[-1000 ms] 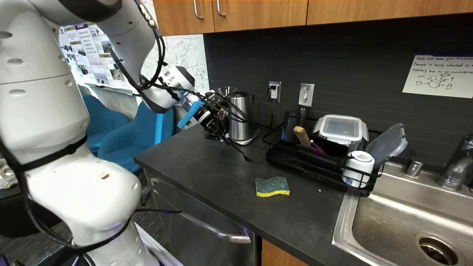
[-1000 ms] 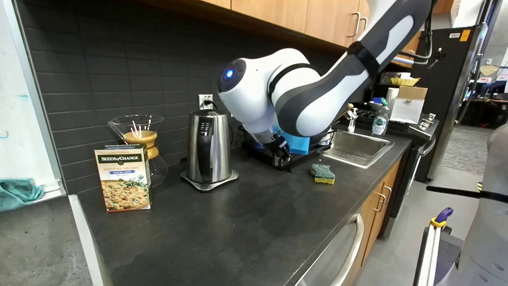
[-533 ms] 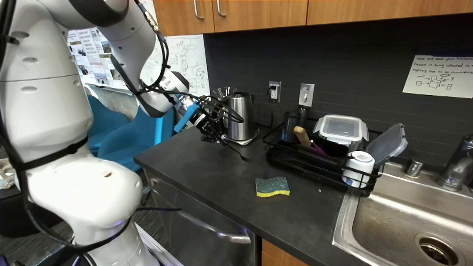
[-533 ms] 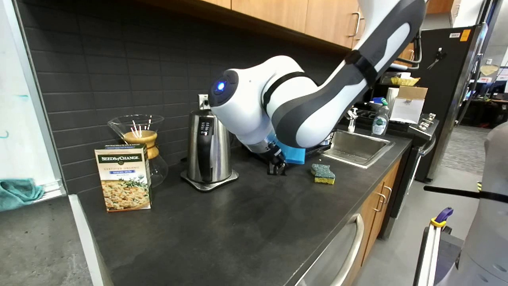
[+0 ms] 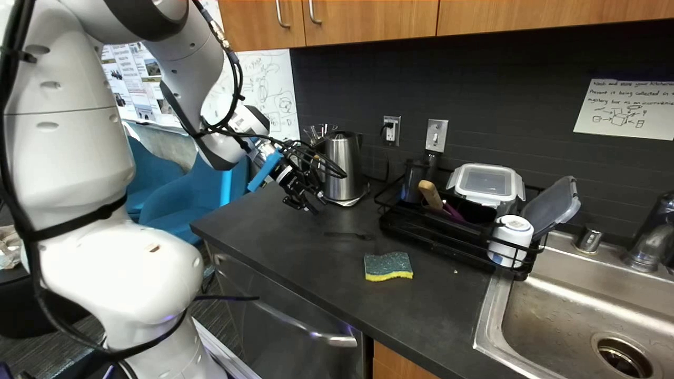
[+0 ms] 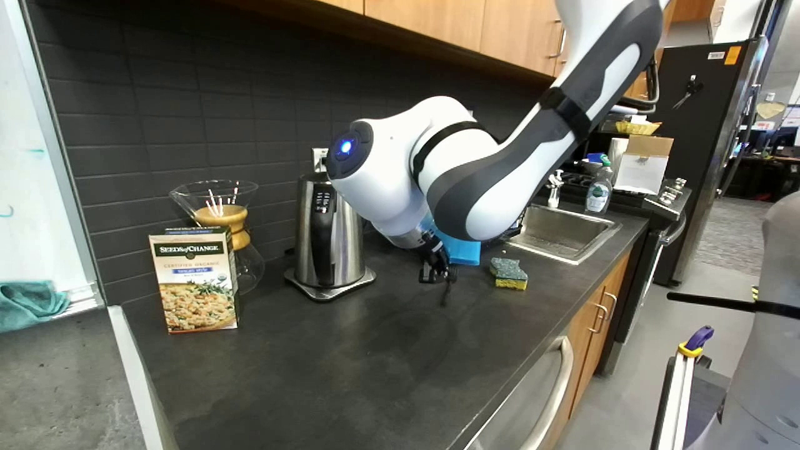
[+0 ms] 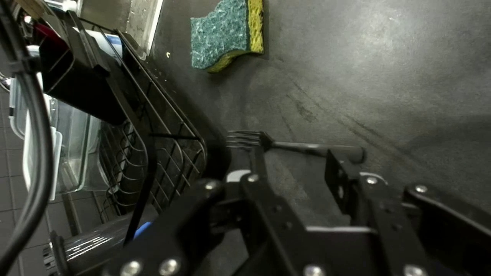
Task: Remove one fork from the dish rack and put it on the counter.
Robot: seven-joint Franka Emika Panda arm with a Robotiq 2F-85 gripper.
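Observation:
A dark fork (image 5: 347, 235) lies flat on the dark counter (image 5: 295, 239) between the sponge and the kettle. In the wrist view the fork (image 7: 299, 147) lies crosswise beyond the fingertips, tines toward the rack. It shows faintly in an exterior view (image 6: 445, 295). My gripper (image 5: 317, 204) is open and empty, a little above the counter. In the wrist view the spread fingers of the gripper (image 7: 295, 157) overlap the fork's neck and handle but do not hold it. The black dish rack (image 5: 416, 234) stands beside the wall, with its wire side also in the wrist view (image 7: 151, 153).
A green and yellow sponge (image 5: 388, 266) lies on the counter near the fork. A steel kettle (image 6: 331, 237) stands behind the gripper. A food box (image 6: 194, 281) and glass carafe (image 6: 222, 219) stand farther along. The sink (image 5: 574, 310) adjoins the rack, which holds containers and a white cup (image 5: 509, 237).
The gripper moved away from the rack and lowered, holding the fork. Between half a second ago and now it opened, and the fork lies on the counter.

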